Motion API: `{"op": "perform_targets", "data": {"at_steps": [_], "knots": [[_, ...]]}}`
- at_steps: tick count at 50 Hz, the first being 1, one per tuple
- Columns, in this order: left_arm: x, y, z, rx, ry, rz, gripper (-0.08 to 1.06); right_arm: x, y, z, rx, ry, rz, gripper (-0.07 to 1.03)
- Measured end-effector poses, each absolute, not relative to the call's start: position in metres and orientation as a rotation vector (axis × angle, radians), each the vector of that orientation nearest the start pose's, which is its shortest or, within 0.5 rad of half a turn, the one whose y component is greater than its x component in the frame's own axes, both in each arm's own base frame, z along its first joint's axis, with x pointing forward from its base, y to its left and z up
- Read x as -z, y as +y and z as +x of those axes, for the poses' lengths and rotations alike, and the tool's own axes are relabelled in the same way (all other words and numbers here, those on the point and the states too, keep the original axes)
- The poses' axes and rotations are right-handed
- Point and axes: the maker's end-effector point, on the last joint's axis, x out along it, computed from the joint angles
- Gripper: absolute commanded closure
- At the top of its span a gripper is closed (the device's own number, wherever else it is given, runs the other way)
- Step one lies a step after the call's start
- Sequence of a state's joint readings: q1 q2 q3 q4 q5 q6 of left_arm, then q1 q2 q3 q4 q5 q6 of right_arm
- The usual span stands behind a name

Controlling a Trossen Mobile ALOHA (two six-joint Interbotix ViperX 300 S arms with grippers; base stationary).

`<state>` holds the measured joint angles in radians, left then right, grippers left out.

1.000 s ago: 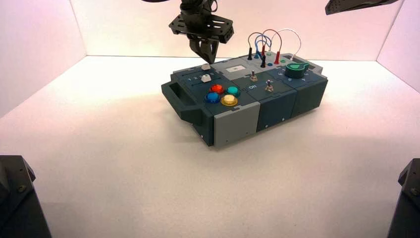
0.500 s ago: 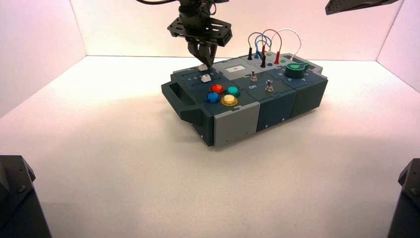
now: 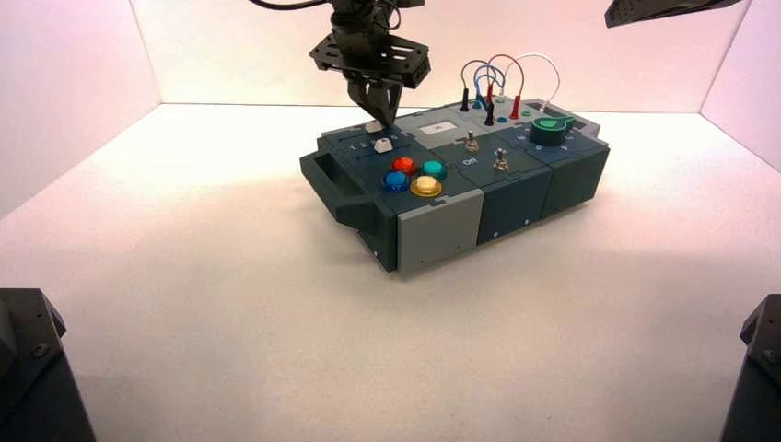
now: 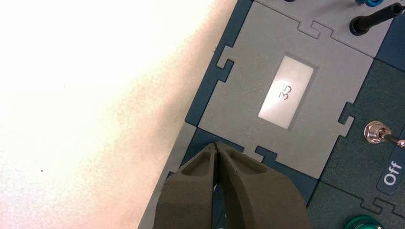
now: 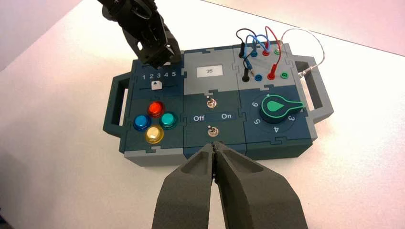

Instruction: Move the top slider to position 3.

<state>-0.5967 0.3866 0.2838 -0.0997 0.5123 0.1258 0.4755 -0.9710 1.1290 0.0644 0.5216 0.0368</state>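
Two white slider knobs, dark grey panel of the box [image 3: 442, 230]; left claw at the rim-side one.

Top slider [image 3: 373, 126]: small boxy white knob on the track along the panel's rim, just beyond the printed row 1–5 [image 5: 159, 75]; the right wrist view hides it behind the left arm, so its setting cannot be read. Lower slider [image 5: 155, 85] sits below the digit 3 [image 5: 159, 75], beside the four coloured buttons [image 5: 154, 121]. Left gripper [image 3: 378, 117]: fingers pressed together, tip down at the knob's display-ward side; contact cannot be confirmed. Right gripper [image 5: 215, 155]: pressed together, held high, well off the box. Handling, judged: light, rigid, likely stiff, smooth-topped; push a side face, low.
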Motion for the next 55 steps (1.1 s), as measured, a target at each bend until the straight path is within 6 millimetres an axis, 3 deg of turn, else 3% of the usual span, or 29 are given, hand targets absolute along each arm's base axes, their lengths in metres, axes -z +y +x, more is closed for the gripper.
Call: {"op": "perform_targets", "data": {"at_steps": [55], "knots": [[-0.0334,-0.2672,0.3775,0.59,1.159,0.36,1.01,-0.1873,0.106,0.1927,-0.457,0.69,-0.064,0.98]]}}
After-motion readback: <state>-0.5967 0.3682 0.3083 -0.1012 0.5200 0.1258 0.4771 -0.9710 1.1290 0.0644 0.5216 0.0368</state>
